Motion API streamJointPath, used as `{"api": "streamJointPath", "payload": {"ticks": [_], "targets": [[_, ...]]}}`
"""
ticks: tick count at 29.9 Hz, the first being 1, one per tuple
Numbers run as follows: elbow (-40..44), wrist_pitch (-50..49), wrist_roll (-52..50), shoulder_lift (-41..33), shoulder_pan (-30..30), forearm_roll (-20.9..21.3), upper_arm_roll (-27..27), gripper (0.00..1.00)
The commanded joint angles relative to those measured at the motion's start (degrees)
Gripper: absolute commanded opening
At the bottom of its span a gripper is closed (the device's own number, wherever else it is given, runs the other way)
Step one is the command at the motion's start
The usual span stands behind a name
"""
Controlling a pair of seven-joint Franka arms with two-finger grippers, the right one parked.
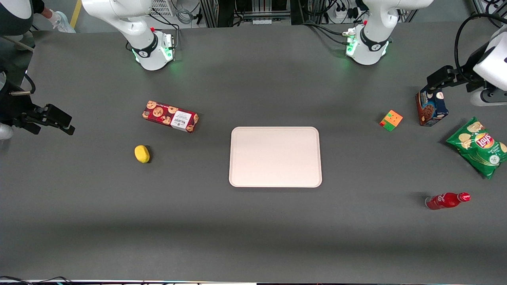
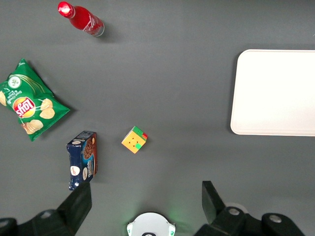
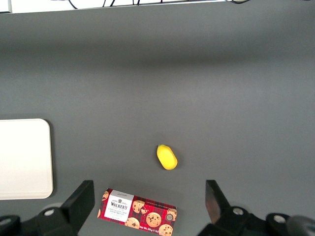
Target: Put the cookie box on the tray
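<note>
The cookie box (image 1: 431, 107), a small navy carton with brown cookie pictures, stands on the table at the working arm's end; the left wrist view shows the cookie box (image 2: 82, 160) too. The pale pinkish-cream tray (image 1: 275, 156) lies flat at the table's middle with nothing on it, and the tray (image 2: 275, 93) also appears in the left wrist view. My left gripper (image 1: 439, 80) hovers high, just farther from the front camera than the box. The gripper (image 2: 145, 199) is open, holding nothing, with one finger (image 2: 78, 202) close to the box's end.
A multicoloured cube (image 1: 391, 120) sits between the cookie box and the tray. A green chip bag (image 1: 479, 145) and a red bottle (image 1: 446, 200) lie nearer the front camera. A longer red cookie box (image 1: 170, 115) and a yellow lemon-like object (image 1: 141, 153) lie toward the parked arm's end.
</note>
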Motion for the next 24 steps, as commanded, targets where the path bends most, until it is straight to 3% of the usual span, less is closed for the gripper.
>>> {"api": "streamJointPath", "payload": {"ticks": [1, 6, 13, 19, 24], "targets": [[-1.56, -3.28, 1.55, -3.5, 0.35, 1.01, 1.1, 1.0], [-0.85, -8.37, 13.93, -6.49, 0.61, 2.86, 9.88, 1.0], [-1.9, -9.44, 26.41, -8.78, 0.97, 10.41, 16.74, 1.0], [-15.24, 0.91, 31.44, -10.8, 1.05, 10.68, 23.34, 1.0], [-30.62, 12.34, 31.44, -15.01, 1.49, 11.04, 25.1, 1.0]]}}
